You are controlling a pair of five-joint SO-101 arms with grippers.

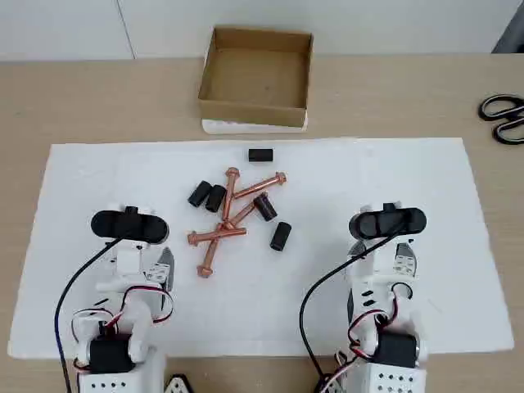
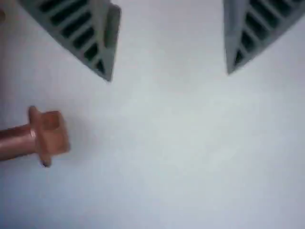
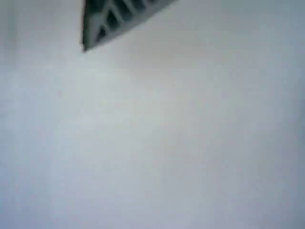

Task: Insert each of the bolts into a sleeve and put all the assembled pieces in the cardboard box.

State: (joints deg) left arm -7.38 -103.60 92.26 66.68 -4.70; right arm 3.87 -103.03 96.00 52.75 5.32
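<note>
**Left gripper**: spread wide and empty above the white paper sheet that covers the surface. We find the nearest copper-coloured, hex-flanged metal bolt just beside it. The bolt's head is toward the gripper, and its long axis runs away into the central pile of bolts and short black cylindrical sleeves. The left arm is the nearer.

**Right gripper**: we cannot tell its state.

**Open brown cardboard box**: stands beyond the pile.

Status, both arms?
Left gripper open, empty; right gripper over sheet. Bolts and sleeves piled mid-sheet, none in cardboard box. Nothing in the way.
</note>
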